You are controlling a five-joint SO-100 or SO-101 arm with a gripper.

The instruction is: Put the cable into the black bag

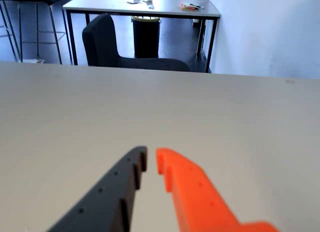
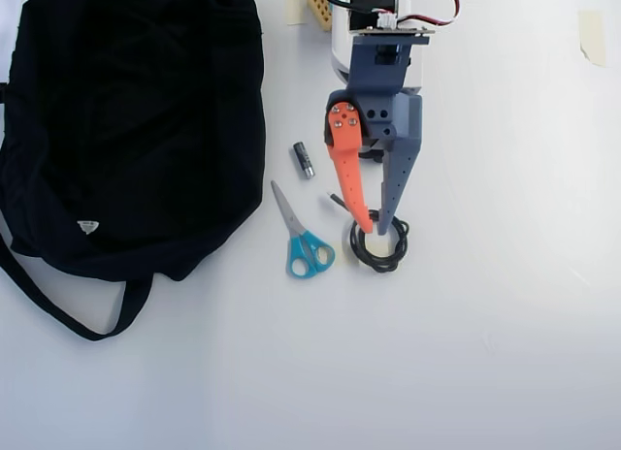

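Note:
In the overhead view the cable (image 2: 364,259) lies as a small black coil on the white table, its short plug end pointing up-left. My gripper (image 2: 376,228) hangs over the coil's upper edge, orange and grey fingers drawn nearly together at the tips. The black bag (image 2: 136,120) fills the upper left, well left of the gripper, its thin strap (image 2: 58,309) trailing below and a small white tag (image 2: 87,226) near its lower edge. In the wrist view my gripper (image 1: 151,154) shows only a narrow slit with nothing in it. Cable and bag are out of that view.
Blue-handled scissors (image 2: 303,241) and a small battery (image 2: 304,161) lie between the bag and the cable. The wrist view looks across the table (image 1: 160,117) to a dark chair (image 1: 107,42), another table (image 1: 140,4) and a black bin (image 1: 146,34).

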